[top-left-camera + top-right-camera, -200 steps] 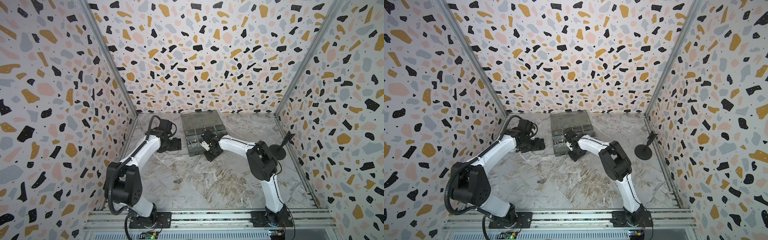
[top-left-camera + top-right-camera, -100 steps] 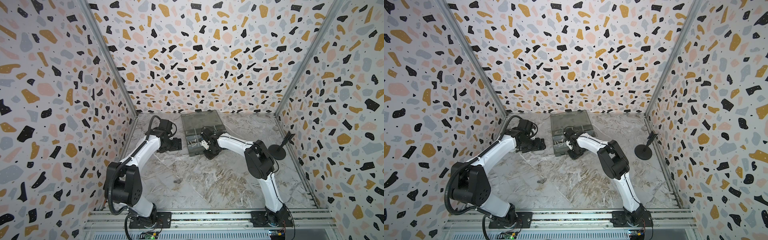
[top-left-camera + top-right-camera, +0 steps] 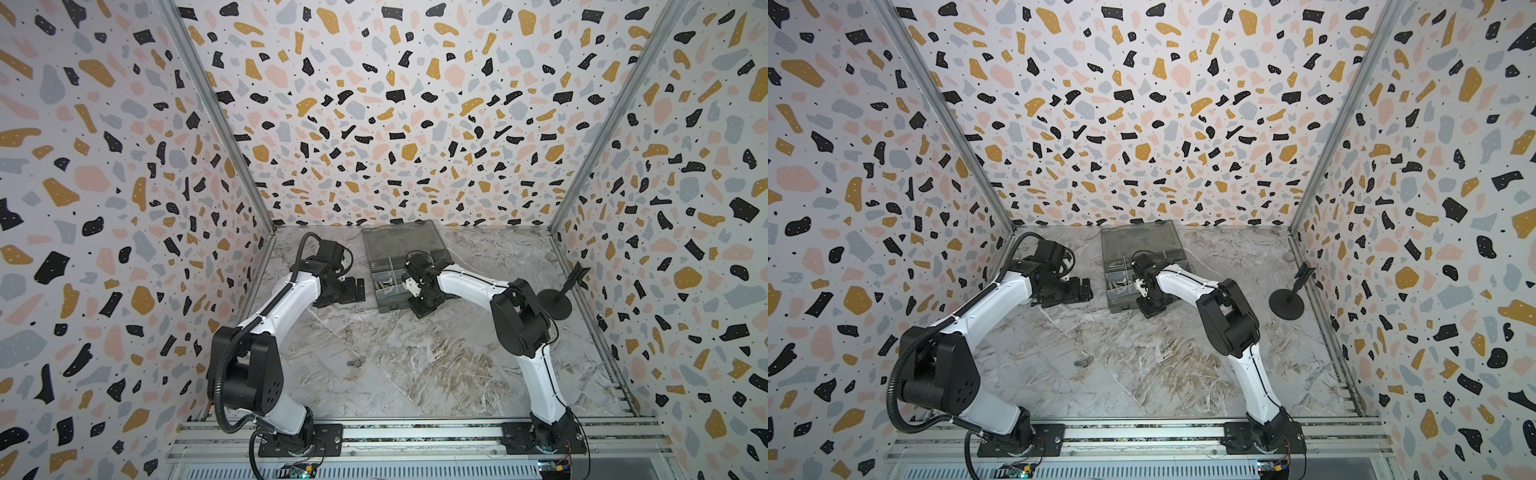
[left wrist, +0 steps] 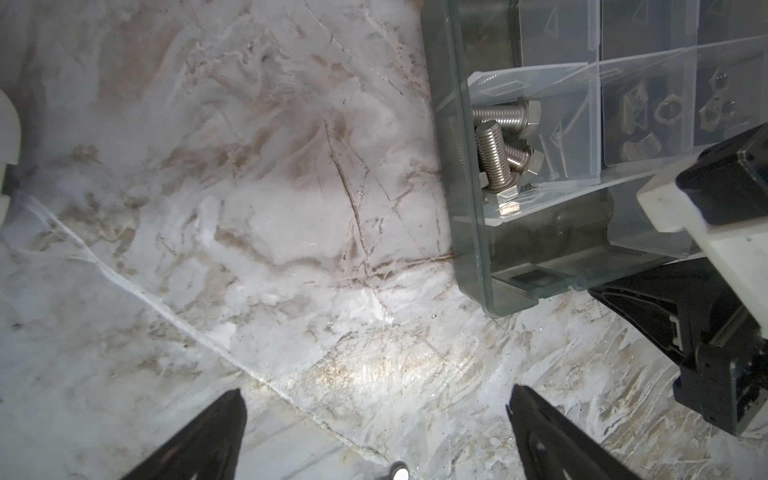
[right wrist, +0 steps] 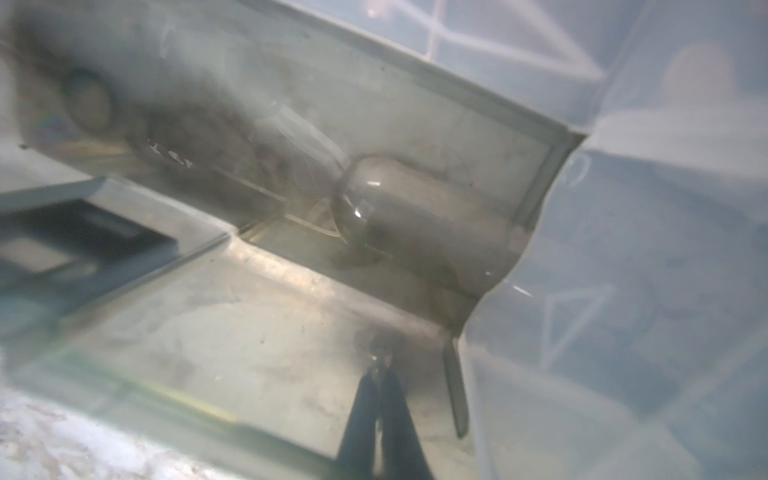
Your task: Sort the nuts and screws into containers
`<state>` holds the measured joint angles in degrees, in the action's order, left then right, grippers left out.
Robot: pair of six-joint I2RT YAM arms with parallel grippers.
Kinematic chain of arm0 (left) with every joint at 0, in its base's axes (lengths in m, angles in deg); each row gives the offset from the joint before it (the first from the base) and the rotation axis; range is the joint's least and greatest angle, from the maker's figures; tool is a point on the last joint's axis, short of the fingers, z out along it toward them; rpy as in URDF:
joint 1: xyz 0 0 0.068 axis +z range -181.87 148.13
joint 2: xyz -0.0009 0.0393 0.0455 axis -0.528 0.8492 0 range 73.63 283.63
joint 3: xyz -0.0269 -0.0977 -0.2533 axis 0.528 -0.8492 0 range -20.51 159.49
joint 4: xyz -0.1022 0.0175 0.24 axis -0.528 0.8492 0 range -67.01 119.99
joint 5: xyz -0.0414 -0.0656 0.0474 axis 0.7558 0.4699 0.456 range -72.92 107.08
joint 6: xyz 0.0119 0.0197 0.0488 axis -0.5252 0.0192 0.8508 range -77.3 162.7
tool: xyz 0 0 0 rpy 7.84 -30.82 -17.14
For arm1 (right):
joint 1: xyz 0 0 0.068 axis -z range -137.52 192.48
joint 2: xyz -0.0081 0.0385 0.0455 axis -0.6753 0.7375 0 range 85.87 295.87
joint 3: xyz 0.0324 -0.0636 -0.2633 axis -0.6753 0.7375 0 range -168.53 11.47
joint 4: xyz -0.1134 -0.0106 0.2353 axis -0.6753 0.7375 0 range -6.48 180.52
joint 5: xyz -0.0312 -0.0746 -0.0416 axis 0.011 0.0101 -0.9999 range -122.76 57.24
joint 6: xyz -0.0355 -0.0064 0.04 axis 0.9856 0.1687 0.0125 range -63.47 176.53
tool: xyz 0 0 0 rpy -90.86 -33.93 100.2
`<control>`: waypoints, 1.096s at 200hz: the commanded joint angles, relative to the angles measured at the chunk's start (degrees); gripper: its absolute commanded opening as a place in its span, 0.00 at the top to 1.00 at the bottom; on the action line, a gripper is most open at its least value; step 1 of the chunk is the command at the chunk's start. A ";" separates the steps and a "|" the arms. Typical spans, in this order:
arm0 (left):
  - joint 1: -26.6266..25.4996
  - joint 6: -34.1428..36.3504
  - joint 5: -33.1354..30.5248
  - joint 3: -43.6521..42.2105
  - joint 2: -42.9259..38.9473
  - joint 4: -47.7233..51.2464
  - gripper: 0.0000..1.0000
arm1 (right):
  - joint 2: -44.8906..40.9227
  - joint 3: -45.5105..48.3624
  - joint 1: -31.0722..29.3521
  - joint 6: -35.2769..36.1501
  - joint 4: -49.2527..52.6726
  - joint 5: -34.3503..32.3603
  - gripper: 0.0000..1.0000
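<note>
Far back on the table (image 3: 436, 374), the containers (image 4: 561, 95) hold screws (image 4: 498, 145) and nuts (image 4: 636, 112). The right gripper (image 5: 380, 374) is squeezed shut at their near edge, grip unclear. The left gripper (image 4: 376, 390) is wide open, empty. One loose piece (image 3: 355, 362) nearer likely needs picking up next.

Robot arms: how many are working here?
2. The left arm reaches beside the organiser box on its left; the right arm bends in at the box's near right corner.
</note>
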<state>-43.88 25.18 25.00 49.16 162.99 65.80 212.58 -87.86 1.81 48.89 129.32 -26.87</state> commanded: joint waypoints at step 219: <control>0.15 -2.41 0.27 6.64 2.68 -2.43 0.00 | -1.46 -21.99 3.80 -0.06 10.37 -0.15 1.00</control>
<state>-43.88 24.00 25.02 53.75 164.76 64.81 209.08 -105.35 4.11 49.11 137.76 -27.00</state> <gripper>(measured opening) 0.996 0.060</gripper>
